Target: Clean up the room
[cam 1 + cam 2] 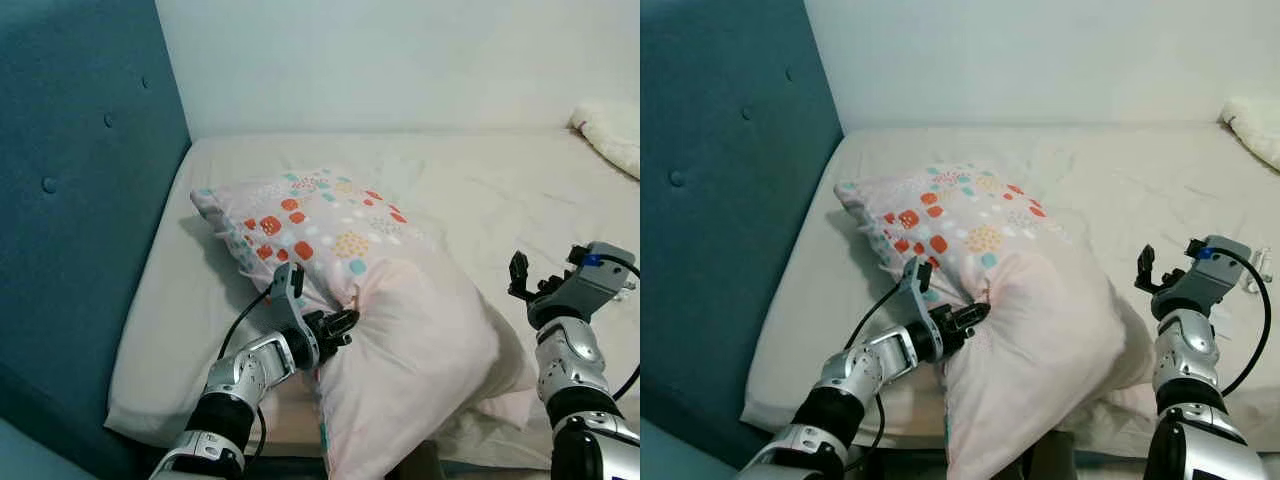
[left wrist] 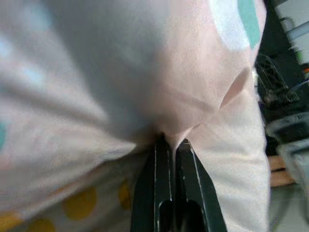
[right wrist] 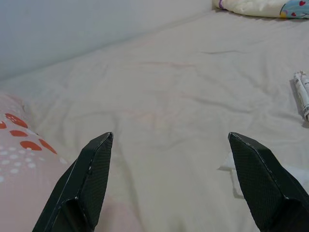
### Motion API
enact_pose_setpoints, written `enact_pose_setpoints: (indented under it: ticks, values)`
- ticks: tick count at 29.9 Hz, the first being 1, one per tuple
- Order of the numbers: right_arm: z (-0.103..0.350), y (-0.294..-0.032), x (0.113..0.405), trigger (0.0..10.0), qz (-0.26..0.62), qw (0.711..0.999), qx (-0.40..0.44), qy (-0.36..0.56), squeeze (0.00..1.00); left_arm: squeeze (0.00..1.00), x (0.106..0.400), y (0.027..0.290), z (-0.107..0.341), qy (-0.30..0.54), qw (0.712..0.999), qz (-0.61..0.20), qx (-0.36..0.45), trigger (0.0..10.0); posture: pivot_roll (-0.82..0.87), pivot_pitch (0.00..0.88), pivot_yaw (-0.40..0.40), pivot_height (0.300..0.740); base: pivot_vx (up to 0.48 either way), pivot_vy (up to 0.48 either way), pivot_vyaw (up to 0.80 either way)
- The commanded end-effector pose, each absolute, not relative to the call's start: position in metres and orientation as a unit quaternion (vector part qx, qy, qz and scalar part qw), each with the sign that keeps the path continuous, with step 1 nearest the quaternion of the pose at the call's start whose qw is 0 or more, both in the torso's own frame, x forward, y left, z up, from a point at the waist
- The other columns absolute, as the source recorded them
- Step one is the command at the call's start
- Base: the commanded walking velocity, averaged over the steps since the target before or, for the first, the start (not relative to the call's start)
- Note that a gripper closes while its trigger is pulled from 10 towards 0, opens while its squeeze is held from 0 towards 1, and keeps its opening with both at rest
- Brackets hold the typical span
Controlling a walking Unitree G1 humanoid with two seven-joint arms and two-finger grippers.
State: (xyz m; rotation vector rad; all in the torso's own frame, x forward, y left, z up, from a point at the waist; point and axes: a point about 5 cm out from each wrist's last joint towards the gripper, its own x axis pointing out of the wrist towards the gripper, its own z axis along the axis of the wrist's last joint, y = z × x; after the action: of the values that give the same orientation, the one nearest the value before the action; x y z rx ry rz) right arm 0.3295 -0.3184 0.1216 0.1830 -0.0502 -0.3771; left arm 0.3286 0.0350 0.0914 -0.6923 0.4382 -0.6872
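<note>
pinching a fold of the pillow (image 1: 370, 300), the left gripper (image 1: 345, 322) is keeping its two black fingers (image 2: 166, 193) pressed together, with pale pink cloth bunched right at their tips. the pillow is lying on the bed (image 1: 480, 190), its dotted end pointing toward the blue headboard (image 1: 70, 200) and its plain pink end hanging past the near edge of the mattress, just beyond the fingers' tips. a black cable (image 1: 240, 320) is looping along the left arm behind the fingers. further right, the right gripper (image 3: 171, 145) is hovering above the sheet with its fingers spread wide and gripping nothing; bare sheet is lying between the two tips. the pillow's pink side is sitting just beside one finger, and a rolled paper (image 3: 301, 94) is lying off beside the other. a white blanket (image 1: 610, 130) is sitting well ahead of these fingers, by the wall.
</note>
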Motion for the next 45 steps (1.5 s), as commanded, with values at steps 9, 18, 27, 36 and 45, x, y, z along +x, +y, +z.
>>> enact_pose_setpoints:
  ticks: [9,18,27,36,45]
  values:
    - [0.124,-0.319,0.33,10.0,-0.191,0.976,0.098,-0.03,0.0,0.0,0.388,0.071,0.179,0.022,0.971,-0.219,-0.096,0.0,-0.06,0.046,-0.004,0.54,0.0,0.0,0.0]
    - [0.128,-0.319,0.332,10.0,-0.191,0.975,0.102,-0.04,0.0,0.0,0.407,0.209,0.246,-0.066,0.956,0.072,0.276,0.0,-0.04,0.044,-0.002,0.54,0.0,0.0,0.0]
    - [0.128,-0.313,0.335,10.0,-0.18,0.977,0.104,-0.039,0.0,0.0,0.372,0.278,0.228,-0.039,0.914,0.25,0.316,0.0,-0.02,0.045,-0.003,0.54,0.0,0.0,0.0]
    - [0.129,-0.305,0.34,10.0,-0.159,0.981,0.103,-0.035,0.0,0.0,0.3,0.306,0.173,0.031,0.905,0.337,0.257,0.0,0.01,0.067,-0.007,0.54,0.0,0.0,0.0]
    - [0.128,-0.288,0.349,10.0,-0.131,0.985,0.11,-0.024,0.0,0.0,0.223,0.304,0.164,0.063,0.889,0.389,0.232,0.0,0.06,0.083,-0.023,0.54,0.0,0.0,0.0]
